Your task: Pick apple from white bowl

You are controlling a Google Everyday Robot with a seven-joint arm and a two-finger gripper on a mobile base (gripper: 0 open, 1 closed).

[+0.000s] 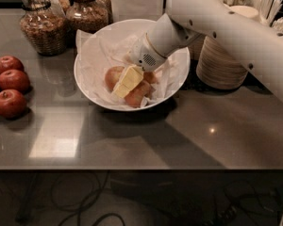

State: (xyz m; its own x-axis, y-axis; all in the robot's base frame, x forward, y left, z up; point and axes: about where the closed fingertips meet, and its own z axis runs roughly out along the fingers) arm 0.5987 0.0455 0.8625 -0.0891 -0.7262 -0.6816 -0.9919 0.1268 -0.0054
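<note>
Grey counter (132, 140), seen from above and in front. The white arm (226, 27) enters from 2 o'clock and slopes down toward 8 o'clock into the white bowl (85, 86), which is lined with crinkled paper. Stacked beige bowls (221, 65) stand just beside the bowl at 3 o'clock, and dark red apples (12, 79) lie well apart at 9 o'clock. The gripper (125, 84) is low inside the bowl among three blushed apples. Whether it is released or clenched on fruit cannot be told from this view. The apple (139, 95) lies against the gripper's tip at 4 o'clock. A second apple (112, 75) touches it at 10 o'clock, and a third (151, 77) is at 3 o'clock. Being round, the apple has no long axis, so the approach probably depends only on centring along the arm's 2-to-8 line.
</note>
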